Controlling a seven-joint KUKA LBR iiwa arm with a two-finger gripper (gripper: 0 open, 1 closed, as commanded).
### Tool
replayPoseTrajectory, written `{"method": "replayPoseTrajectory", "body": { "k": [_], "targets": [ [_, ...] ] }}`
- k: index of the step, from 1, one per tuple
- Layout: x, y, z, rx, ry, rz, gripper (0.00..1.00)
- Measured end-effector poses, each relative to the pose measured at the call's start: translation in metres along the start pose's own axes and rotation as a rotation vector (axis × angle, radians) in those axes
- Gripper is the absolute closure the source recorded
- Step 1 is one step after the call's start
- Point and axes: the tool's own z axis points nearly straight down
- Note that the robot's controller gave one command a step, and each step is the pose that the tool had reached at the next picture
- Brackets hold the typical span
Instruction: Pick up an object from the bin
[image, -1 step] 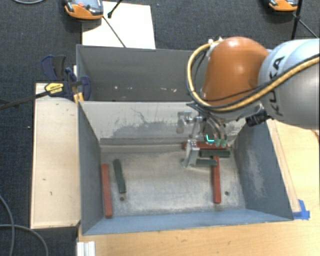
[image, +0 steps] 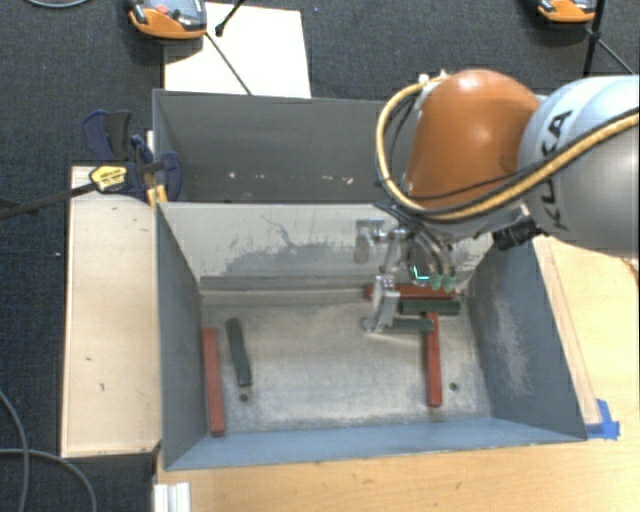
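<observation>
While the arm is hanging in from the right, the grey bin (image: 180, 300) is holding just a handful of sticks. A long red stick (image: 212, 380) is lying along the left side of the floor with a shorter dark green stick (image: 238, 352) just beside it, and another red stick (image: 432, 368) is lying on the right side, pointing toward the front wall. Up at that stick's far end, a short red piece (image: 405, 292) and two dark green bars (image: 415, 323) are sitting bunched together near the back-right corner, and the gripper (image: 385, 305) is sitting right down at that little cluster. Honestly I can't tell whether it's wide, narrow or gripping anything, even though its metal fingers are showing below the big orange cover (image: 470, 130) and the looping cables (image: 382, 150). Can't say if the red piece is lying on the green bars or just against them. Room-wise, the middle of the floor is lying open between the left pair and the right stick, while the cluster is crowding the back wall and the right slope.
</observation>
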Motion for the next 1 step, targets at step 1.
{"method": "replayPoseTrajectory", "body": {
  "k": [1],
  "targets": [
    [-0.0019, -0.0301, 0.0106, -0.001, -0.001, -0.093, 0.00]
  ]
}}
